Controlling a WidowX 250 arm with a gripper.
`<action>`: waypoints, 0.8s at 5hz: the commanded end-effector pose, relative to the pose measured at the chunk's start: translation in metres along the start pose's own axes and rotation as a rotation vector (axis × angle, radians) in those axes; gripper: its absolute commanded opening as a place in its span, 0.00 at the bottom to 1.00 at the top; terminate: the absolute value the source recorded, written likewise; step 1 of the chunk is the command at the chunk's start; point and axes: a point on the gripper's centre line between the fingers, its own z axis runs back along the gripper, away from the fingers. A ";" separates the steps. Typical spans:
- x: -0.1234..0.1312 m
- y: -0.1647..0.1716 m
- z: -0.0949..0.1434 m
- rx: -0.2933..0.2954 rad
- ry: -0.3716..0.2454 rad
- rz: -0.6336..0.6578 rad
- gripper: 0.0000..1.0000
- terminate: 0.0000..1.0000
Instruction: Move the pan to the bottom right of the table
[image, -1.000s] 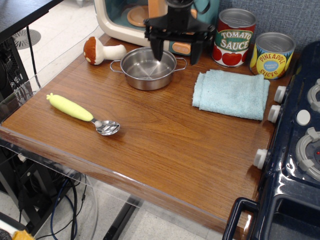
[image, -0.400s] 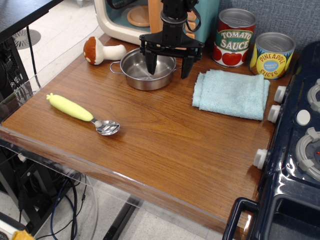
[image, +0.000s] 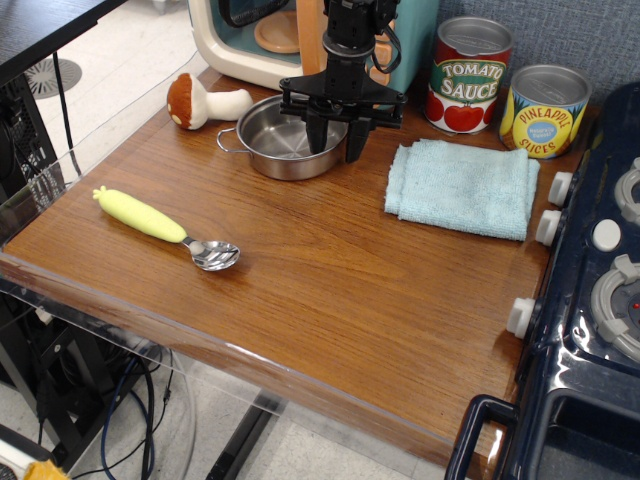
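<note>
Gripper (image: 337, 140): fingers are seen astride the right rim of the pan (image: 283, 138), one inside the bowl, one outside; jaws are narrowed around the wall, but a firm clamp cannot be confirmed.
Pan position: directly under and left of the gripper, at the far side of the table (image: 330, 290); upright, wire handles pointing left and right.
Key relation: the goal corner lies toward the camera and to the right of the gripper, beside the stove (image: 590, 300).
Path: the cloth (image: 462, 187) lies just right of the gripper; a straight diagonal would be judged to cross it unless the pan is lifted.
Open room: bare wood is seen in front of the gripper through to the near edge.
Edges: acrylic lip on the near side; stove knobs border the right.
Other: spoon (image: 165, 227) well left, out of the path.
</note>
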 end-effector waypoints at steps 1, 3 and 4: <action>0.009 0.003 0.018 0.016 -0.048 0.011 0.00 0.00; 0.009 0.007 0.038 0.052 -0.096 0.034 0.00 0.00; 0.003 0.006 0.067 0.035 -0.169 0.020 0.00 0.00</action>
